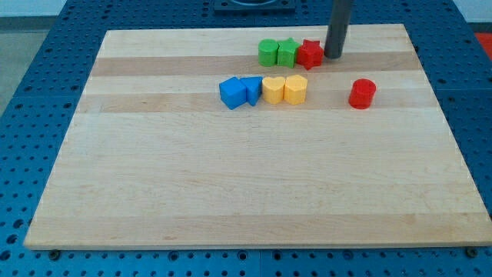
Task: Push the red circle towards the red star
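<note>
**Q:** What lies on the board, and in what arrangement?

**A:** A pale wooden board (231, 177) rests on a blue perforated table (46, 46). Two short rows of blocks sit in the upper half. Upper row, from the view's left: a green round block (267, 52), a green star, and the red star (310, 54); all three appear to touch their neighbours. Lower row, from the view's left: a blue cube-like block (231, 92), a second blue block (251, 89) with a pointed lower edge, a yellow block (273, 90) and another yellow block (295, 89), also packed side by side.

**Q:** Where is the red circle?

**A:** The red circle (362, 93) stands alone, toward the view's right, level with the lower row and well apart from the nearest yellow block. It lies below and to the right of the red star, with bare board between them.

**Q:** Where is the rod?

**A:** The dark rod comes down from the view's top. My tip (334, 55) meets the board just beside the red star, on the star's right; whether they touch cannot be told. The tip sits above and to the left of the red circle, clearly apart from it.

**Q:** Are the fingers wide, narrow, or holding something?

**A:** The arm ends in the plain rod, so it holds nothing.
</note>
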